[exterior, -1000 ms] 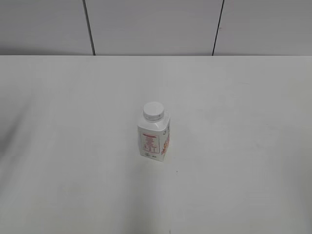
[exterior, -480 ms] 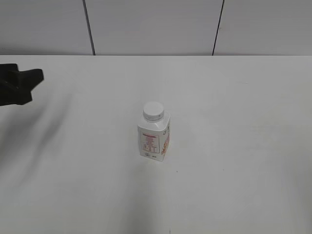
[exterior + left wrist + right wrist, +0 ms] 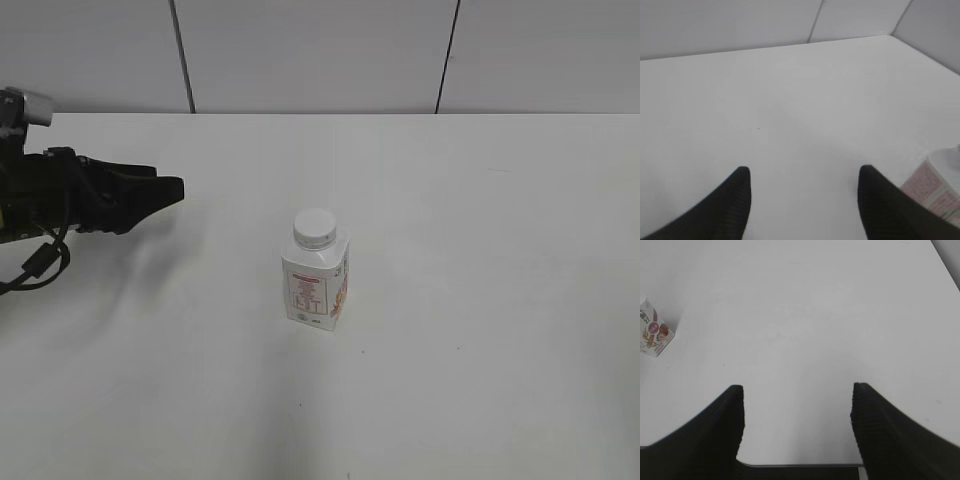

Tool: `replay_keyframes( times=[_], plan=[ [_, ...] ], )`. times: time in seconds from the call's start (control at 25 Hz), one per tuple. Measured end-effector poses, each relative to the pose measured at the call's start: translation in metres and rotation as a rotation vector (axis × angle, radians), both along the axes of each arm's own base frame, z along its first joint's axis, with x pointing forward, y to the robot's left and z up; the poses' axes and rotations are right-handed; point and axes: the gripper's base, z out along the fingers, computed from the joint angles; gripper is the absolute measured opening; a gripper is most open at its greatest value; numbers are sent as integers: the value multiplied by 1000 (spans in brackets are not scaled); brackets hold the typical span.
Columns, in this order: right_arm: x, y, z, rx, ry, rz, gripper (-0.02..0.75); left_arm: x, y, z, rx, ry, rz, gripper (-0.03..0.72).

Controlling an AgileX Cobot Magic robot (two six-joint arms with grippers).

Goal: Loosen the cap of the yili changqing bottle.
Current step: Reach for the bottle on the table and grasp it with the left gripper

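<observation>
The yili changqing bottle (image 3: 316,285), small, white and squarish with a red label, stands upright at the table's middle. Its white ribbed cap (image 3: 314,228) sits on the neck. My left gripper (image 3: 170,190) reaches in from the left edge, open and empty, well left of the bottle. In the left wrist view its jaws (image 3: 804,172) are wide apart over bare table, and the bottle (image 3: 940,187) shows at the lower right edge. My right gripper (image 3: 797,390) is open and empty near the table's front edge. The bottle (image 3: 652,332) shows at the far left of the right wrist view.
The white table (image 3: 480,200) runs back to a grey panelled wall (image 3: 320,50). The table's front edge (image 3: 800,465) shows between the right jaws.
My left arm has come into the exterior view from the left edge and moved right toward the bottle. The bottle has not moved.
</observation>
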Motion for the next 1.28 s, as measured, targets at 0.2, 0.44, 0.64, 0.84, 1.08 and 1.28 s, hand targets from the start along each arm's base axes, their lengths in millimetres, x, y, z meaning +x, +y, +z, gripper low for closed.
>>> replay_keyframes(
  times=[0.2, 0.44, 0.64, 0.84, 1.08, 1.28],
  plan=[
    [0, 0, 0, 2, 0, 1, 531, 3, -6, -14, 60, -38, -147, 426],
    [0, 0, 0, 3, 0, 2, 531, -4, -9, -21, 148, -100, -273, 479],
    [0, 0, 0, 3, -1, 2, 531, -5, -21, -25, 143, -96, -311, 595],
    [0, 0, 0, 3, -1, 2, 531, -10, -46, -41, 142, -91, -381, 604],
    [0, 0, 0, 3, -1, 2, 531, -12, -68, -53, 143, -123, -382, 596],
    [0, 0, 0, 3, -1, 2, 531, -16, -80, -66, 144, -121, -405, 595]
  ],
)
